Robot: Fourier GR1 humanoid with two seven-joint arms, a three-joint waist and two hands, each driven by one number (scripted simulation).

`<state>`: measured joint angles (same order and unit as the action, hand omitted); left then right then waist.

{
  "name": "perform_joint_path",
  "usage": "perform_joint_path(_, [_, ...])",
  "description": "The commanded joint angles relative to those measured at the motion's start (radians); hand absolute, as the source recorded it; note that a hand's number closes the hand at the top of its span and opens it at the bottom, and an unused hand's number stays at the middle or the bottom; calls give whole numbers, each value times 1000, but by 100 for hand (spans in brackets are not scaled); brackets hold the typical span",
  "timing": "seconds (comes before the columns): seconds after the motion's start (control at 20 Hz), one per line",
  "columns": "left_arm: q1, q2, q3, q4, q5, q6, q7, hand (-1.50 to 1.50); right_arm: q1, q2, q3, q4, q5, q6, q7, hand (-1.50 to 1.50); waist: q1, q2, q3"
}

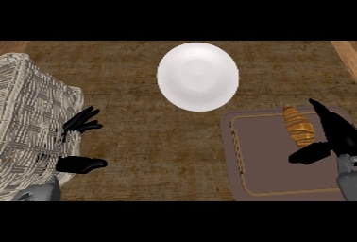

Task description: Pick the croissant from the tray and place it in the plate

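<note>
Across the whole frame we see a brown woven mat (140, 137) covering the counter, and at the left edge a large pale wicker basket (31, 118) fills the view from upper left to lower left. At the lower right lies a grey-brown tray (279, 175) with a raised rim, and above centre sits the white plate (198, 76), bare and close to the tray. Our right hand (333, 137) comes in at the right edge over the tray, fingers straight and pointing up the frame, thumb spread toward the left; it is open and holds nothing. Our left hand (82, 142) rests open just beside the basket's wall, fingers splayed. The croissant (298, 125) lies at the tray's upper right, just left of our right hand's fingers; whether they touch we cannot tell.
</note>
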<state>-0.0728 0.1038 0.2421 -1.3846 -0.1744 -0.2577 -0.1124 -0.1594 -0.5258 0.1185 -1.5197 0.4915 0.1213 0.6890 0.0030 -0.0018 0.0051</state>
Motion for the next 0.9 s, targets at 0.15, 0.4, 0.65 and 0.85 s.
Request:
perform_joint_path(0.15, [-33,-36,19,62,-3,66,-16,0,-63,76,-11,188,93,-39,-72,-150,0,3,-5])
perform_joint_path(0.4, [37,-65,6,-64,-13,40,26,0,-52,37,-31,252,52,31,-248,150,4,2,-5])
perform_joint_path(0.65, [3,-16,62,33,0,12,-49,0,-57,84,-42,286,89,-14,-310,150,-1,3,-5])
perform_joint_path(0.85, [-45,-57,39,33,-15,34,6,0,-58,96,-66,351,133,-75,-371,150,-2,3,-5])
